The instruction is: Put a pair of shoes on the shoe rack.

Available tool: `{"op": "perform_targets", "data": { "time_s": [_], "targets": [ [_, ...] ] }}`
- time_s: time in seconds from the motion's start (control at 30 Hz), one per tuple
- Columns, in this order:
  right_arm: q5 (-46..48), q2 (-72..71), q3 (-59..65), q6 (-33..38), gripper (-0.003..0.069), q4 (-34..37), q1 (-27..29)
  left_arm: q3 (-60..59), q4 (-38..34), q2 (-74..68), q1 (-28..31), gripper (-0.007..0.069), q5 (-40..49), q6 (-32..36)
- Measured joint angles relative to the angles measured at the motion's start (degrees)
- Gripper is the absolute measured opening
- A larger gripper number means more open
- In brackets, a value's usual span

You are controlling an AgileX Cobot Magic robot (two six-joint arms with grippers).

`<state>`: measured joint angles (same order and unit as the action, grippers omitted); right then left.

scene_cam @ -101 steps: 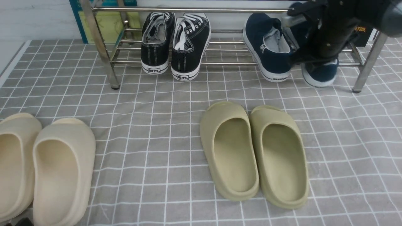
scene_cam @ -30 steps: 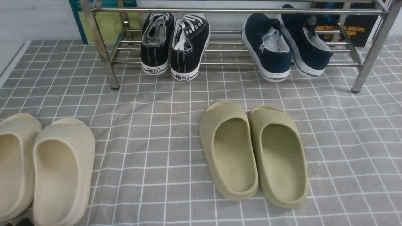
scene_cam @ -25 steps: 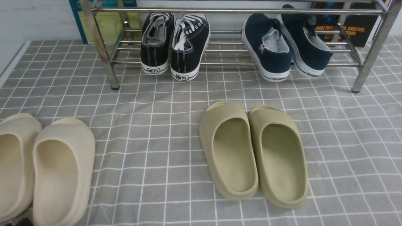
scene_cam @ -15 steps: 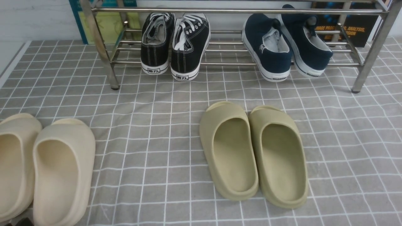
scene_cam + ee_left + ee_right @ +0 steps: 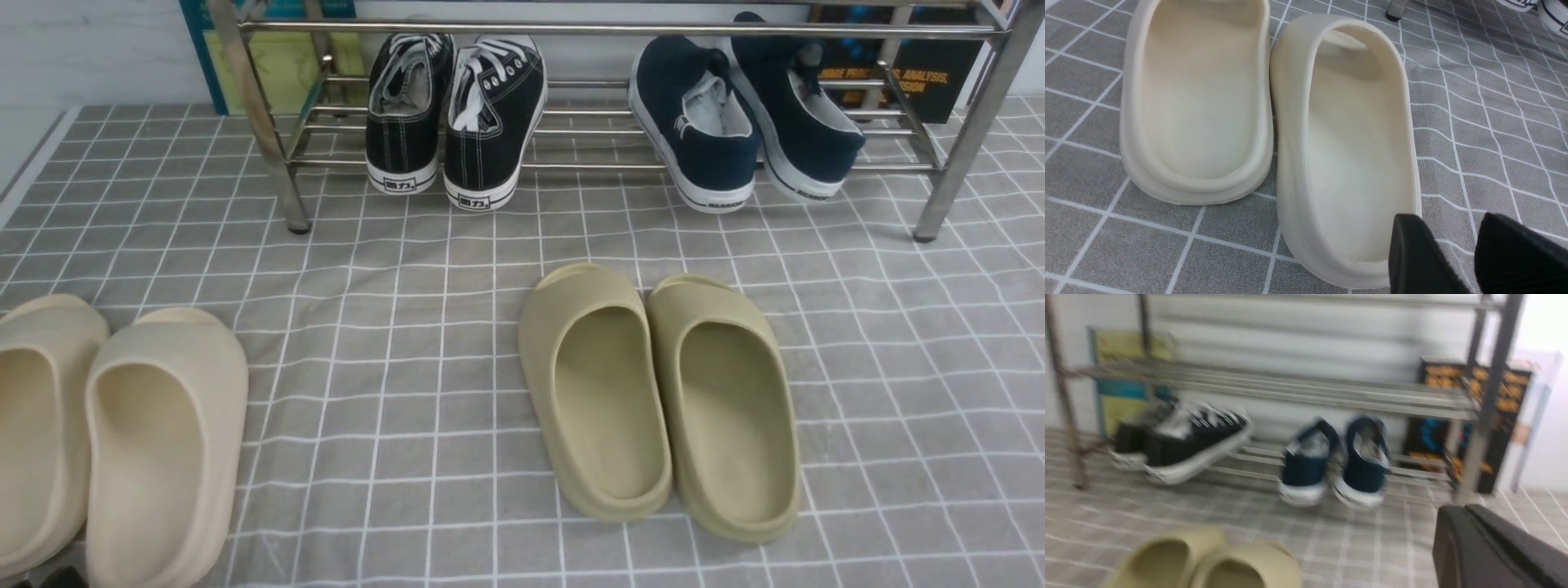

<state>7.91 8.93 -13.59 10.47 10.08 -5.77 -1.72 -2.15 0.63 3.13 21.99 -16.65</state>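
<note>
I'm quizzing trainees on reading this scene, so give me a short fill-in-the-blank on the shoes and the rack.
1. The navy slip-on shoes rest on the ____.
2. On the shoe rack, the black lace-up sneakers sit to the ____ of the navy pair in the front view.
3. The olive slides lie on the checked ____.
4. The left pincer hovers by a ____-coloured slide.

Missing words: shoe rack; left; cloth; cream

The black left claw (image 5: 1470, 255) holds its two fingers a narrow gap apart, gripping nothing, while the black right claw (image 5: 1470, 535) is closed and empty.
</note>
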Motion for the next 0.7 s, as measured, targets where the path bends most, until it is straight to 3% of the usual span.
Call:
{"op": "perform_targets", "data": {
  "time_s": [0.07, 0.17, 0.37, 0.53, 0.7],
  "targets": [
    [0.0, -1.53, 2.71, -1.29, 0.0013, -1.46, 2.39, 0.0, 0.0, 0.0, 0.0, 0.0239, 0.0, 0.0],
    [0.38, -5.86, 10.25, -8.85, 0.0013, -7.24, 8.21, 0.0, 0.0, 0.0, 0.0, 0.0239, 0.0, 0.0],
    [5.92, -9.46, 15.03, -23.9, -0.0003, -15.71, 8.96, 0.0, 0.0, 0.0, 0.0, 0.0239, 0.0, 0.0],
    [11.65, -9.52, 15.01, -24.84, -0.0004, -17.12, 8.34, 0.0, 0.0, 0.0, 0.0, 0.0239, 0.06, 0.0],
    [13.57, -9.52, 14.64, -20.61, -0.0004, -12.87, 8.34, 0.0, 0.0, 0.0, 0.0, 0.0239, 0.01, 0.0]
  ]
}}
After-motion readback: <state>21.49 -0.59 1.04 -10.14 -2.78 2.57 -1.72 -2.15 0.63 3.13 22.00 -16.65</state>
